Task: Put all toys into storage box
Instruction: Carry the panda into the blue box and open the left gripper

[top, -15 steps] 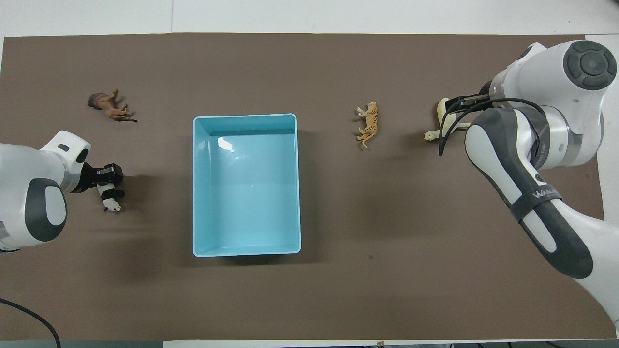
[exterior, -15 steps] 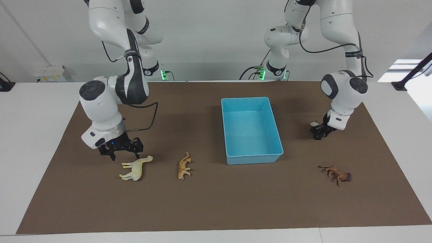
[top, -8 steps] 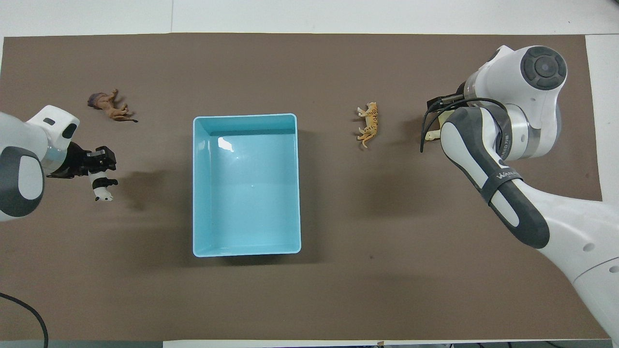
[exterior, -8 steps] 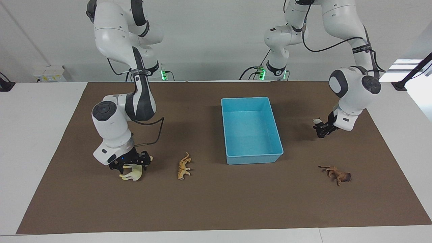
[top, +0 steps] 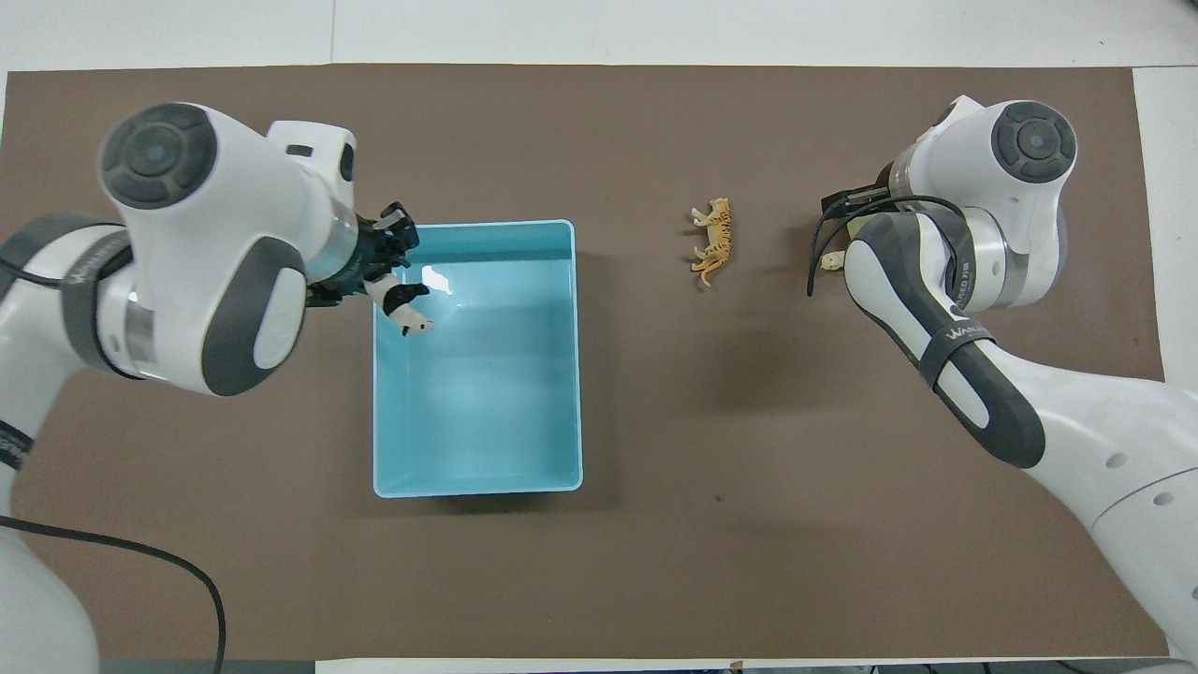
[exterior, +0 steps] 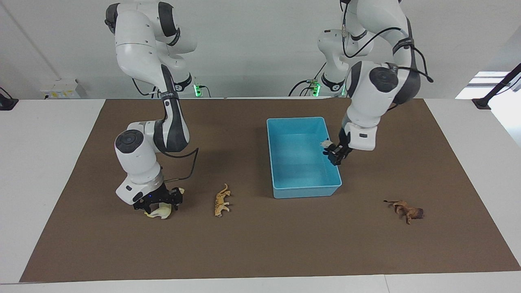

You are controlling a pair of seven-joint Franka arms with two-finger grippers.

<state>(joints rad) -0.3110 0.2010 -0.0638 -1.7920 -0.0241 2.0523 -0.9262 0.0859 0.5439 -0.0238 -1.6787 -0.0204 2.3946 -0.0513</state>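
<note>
Left claw (exterior: 334, 154) is clamped on the panda (top: 401, 301), carried up over the storage box (exterior: 303, 189) at the rim toward the left arm's end. Panda hangs clear of the floor of the box, so it's held for a drop, not placed yet.

Right claw (exterior: 158, 202) is down on the cream long-necked toy (exterior: 160, 212), fingers spread wide to either side of its body and low at the table. Looks like it's straddling the toy for a pinch; I'd say not gripped yet. In the overhead view the arm hides most of it.

Tiger (exterior: 221, 200) lies on its side on the table between the cream toy and the box, untouched. Lion (exterior: 407, 210) lies toward the left arm's end, farther from the robots than the box's middle, well apart from it.

Box holds 0 of 4 so far. Each arm works the 2 toys on its own end, which avoids crossing over the box.
</note>
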